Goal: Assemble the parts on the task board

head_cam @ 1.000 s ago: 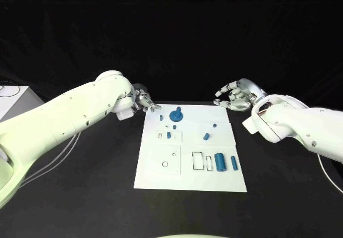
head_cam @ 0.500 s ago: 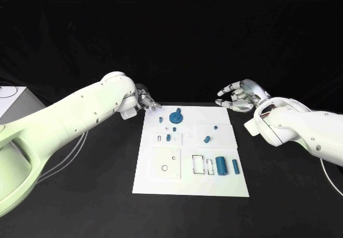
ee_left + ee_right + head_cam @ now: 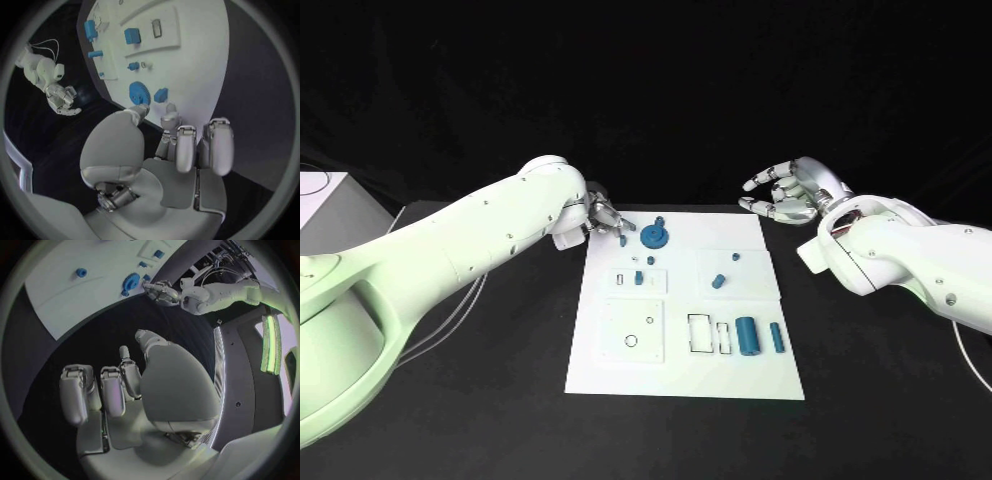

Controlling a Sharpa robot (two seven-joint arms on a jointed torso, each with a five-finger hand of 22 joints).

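While the task board [image 3: 687, 375] lies flat in the middle of the black counter [image 3: 473, 400], the left hand [image 3: 602, 215] sits at the board's far left corner, fingers partly curled and apart, holding nothing; in the left wrist view its fingertips [image 3: 170, 109] hover just beside a small blue part [image 3: 160, 93] and the blue gear [image 3: 139, 92], contact not resolvable. The right hand [image 3: 788, 193] hangs above the counter just beyond the board's far right corner, fingers spread and loosely curved, empty, apart from the board. On the board: the gear near the far edge with a small blue peg [image 3: 658, 220] beside it; a small blue piece [image 3: 626, 239] on the gear's left; two small blue pieces [image 3: 652, 261] by a framed slot in the left middle; a tilted blue block [image 3: 717, 282] and a smaller one [image 3: 733, 257] in the right middle; a large blue cylinder [image 3: 747, 335] and a slimmer blue pin [image 3: 776, 337] lying side by side at the near right, next to two outlined rectangular recesses [image 3: 700, 333]; a square plate with a round hole [image 3: 632, 340] at the near left
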